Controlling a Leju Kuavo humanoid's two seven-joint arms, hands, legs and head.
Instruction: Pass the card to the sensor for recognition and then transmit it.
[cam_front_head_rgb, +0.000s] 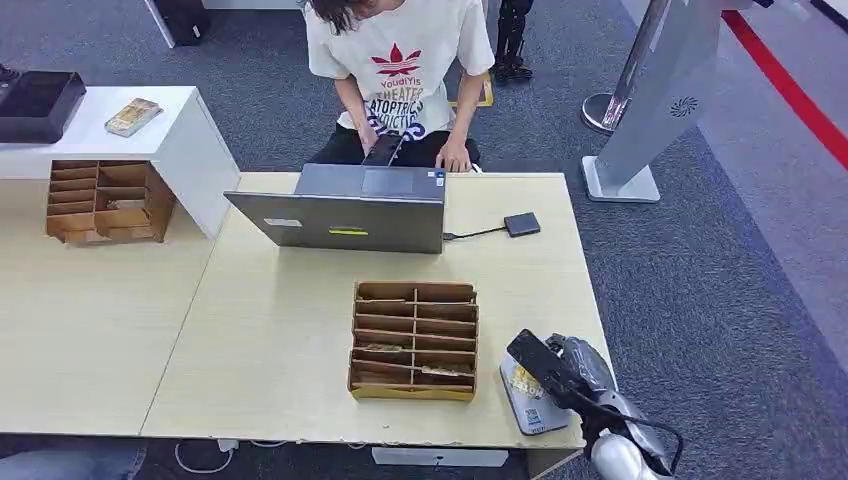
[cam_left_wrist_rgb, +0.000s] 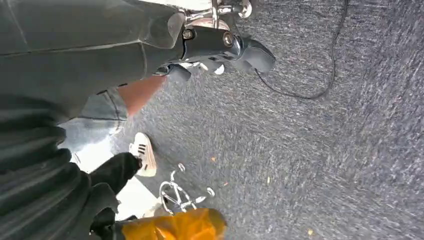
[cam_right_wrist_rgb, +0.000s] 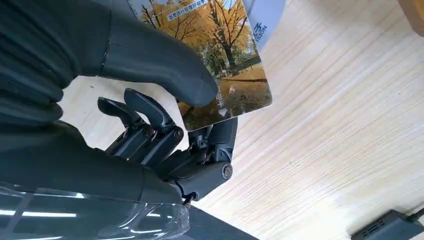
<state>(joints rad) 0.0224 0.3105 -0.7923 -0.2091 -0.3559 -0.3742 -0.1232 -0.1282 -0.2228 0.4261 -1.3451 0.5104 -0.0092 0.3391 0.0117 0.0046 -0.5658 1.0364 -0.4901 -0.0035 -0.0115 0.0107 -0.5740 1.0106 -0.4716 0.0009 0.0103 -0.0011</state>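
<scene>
The right hand (cam_right_wrist_rgb: 165, 125) pinches the card (cam_right_wrist_rgb: 220, 65) between thumb and fingers (cam_right_wrist_rgb: 150, 107), just above the white sensor (cam_front_head_rgb: 530, 405) at the bench (cam_front_head_rgb: 280, 340) corner. The thin pinch could let the card slip. The left hand is open and empty.

Card (cam_right_wrist_rgb: 227, 75): printed w/ autumn photo, yellow-leaved trees, a line of small text along one edge; flat, rigid, rounded corners. It is pinched by the right hand (cam_right_wrist_rgb: 165, 120), thumb pressed on the printed face, darker fingers (cam_right_wrist_rgb: 222, 137) set beneath, approx. half the card sticking out past the thumb. It is held just over a pale blue-white sensor (cam_right_wrist_rgb: 267, 17), at the counter (cam_right_wrist_rgb: 350, 125) corner nearest the robot's right side. In the head view the card (cam_front_head_rgb: 522, 381) is seen as a small yellowish patch above the grey-white sensor pad (cam_front_head_rgb: 535, 412), partly hidden by the hand. Contact btwn card and sensor cannot be told.
</scene>
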